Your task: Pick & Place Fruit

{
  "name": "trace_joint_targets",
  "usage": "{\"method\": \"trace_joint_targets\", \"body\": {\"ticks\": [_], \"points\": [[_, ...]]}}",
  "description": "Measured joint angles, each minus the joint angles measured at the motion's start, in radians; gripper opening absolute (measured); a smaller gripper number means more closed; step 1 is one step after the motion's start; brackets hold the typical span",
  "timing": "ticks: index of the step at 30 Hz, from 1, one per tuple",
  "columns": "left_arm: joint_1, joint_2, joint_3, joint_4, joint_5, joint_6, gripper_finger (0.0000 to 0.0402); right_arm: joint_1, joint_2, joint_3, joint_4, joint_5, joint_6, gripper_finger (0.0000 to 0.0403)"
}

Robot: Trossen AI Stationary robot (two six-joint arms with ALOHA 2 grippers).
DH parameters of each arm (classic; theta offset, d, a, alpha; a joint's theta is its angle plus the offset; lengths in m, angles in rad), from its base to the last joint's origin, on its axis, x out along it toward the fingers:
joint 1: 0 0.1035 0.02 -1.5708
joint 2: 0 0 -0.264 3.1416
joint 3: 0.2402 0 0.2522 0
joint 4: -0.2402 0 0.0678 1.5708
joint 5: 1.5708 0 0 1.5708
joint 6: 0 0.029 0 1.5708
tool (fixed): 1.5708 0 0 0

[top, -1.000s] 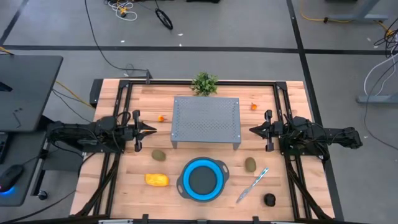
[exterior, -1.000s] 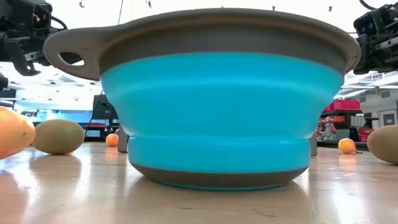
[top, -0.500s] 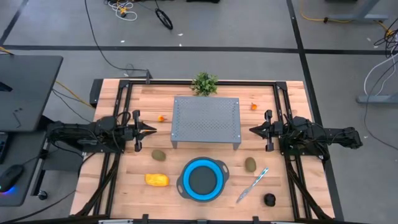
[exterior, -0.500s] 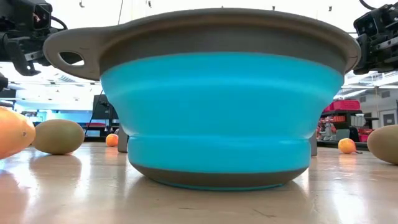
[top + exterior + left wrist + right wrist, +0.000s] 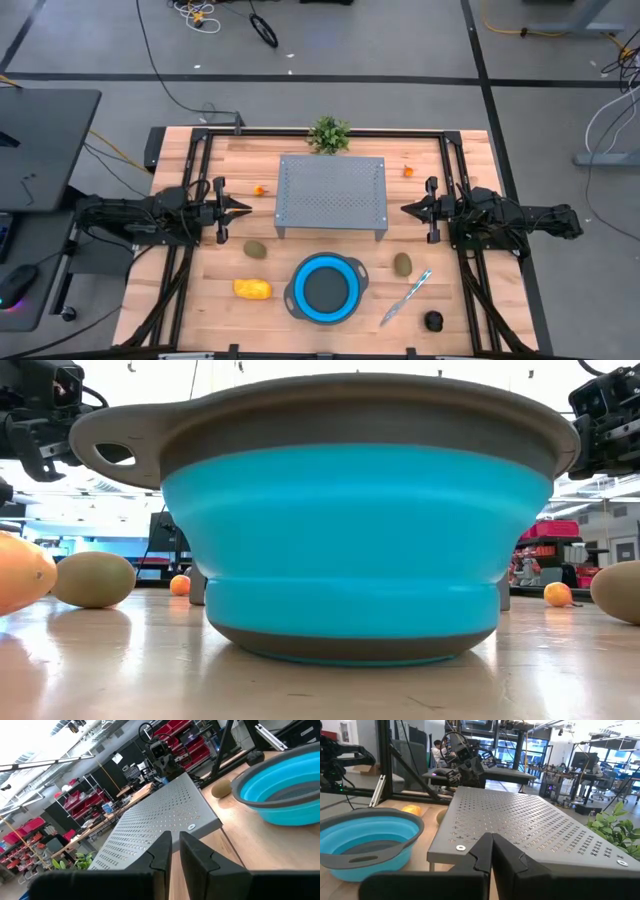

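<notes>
From above, the left gripper (image 5: 243, 209) hovers beside the left edge of the grey perforated stand (image 5: 332, 195), its fingers drawn nearly together and holding nothing; the right gripper (image 5: 407, 209) mirrors it on the stand's right side, pinched shut and empty. The fruit lies scattered on the wooden table (image 5: 460, 330) — a tiny orange one (image 5: 259, 190) just left of the stand, another tiny orange one (image 5: 408, 171) near the back right, an olive-brown oval (image 5: 255, 249) left of the blue bowl (image 5: 326, 288), a second oval (image 5: 402, 264) right of it, a yellow-orange oblong (image 5: 252, 289) at front left, and a near-black round piece (image 5: 433, 320) at front right. A knife (image 5: 407, 296) lies between the bowl and the black piece; a green sprig (image 5: 328, 133) sits behind the stand.

The low view is filled by the bowl (image 5: 355, 530), with an oval (image 5: 94, 579) and the oblong (image 5: 22, 572) at its left.

In the left wrist view the fingers (image 5: 197, 857) stand with a narrow gap, facing the stand (image 5: 160, 820).

In the right wrist view the fingers (image 5: 482, 851) are closed — the stand (image 5: 530, 832) and bowl (image 5: 367, 840) lie ahead.
</notes>
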Motion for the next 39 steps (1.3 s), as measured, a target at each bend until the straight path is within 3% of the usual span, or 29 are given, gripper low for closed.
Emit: {"method": "trace_joint_targets", "body": {"ticks": [21,39], "points": [[0.0,0.0,0.0,0.008,-0.007,0.197,0.0045,0.0,0.0,0.0,0.0,0.0,0.0,0.0015],[0.0,0.0,0.0,0.009,0.113,-0.297,0.0045,0.0,0.0,0.0,0.0,0.005,0.0,0.0015]]}}
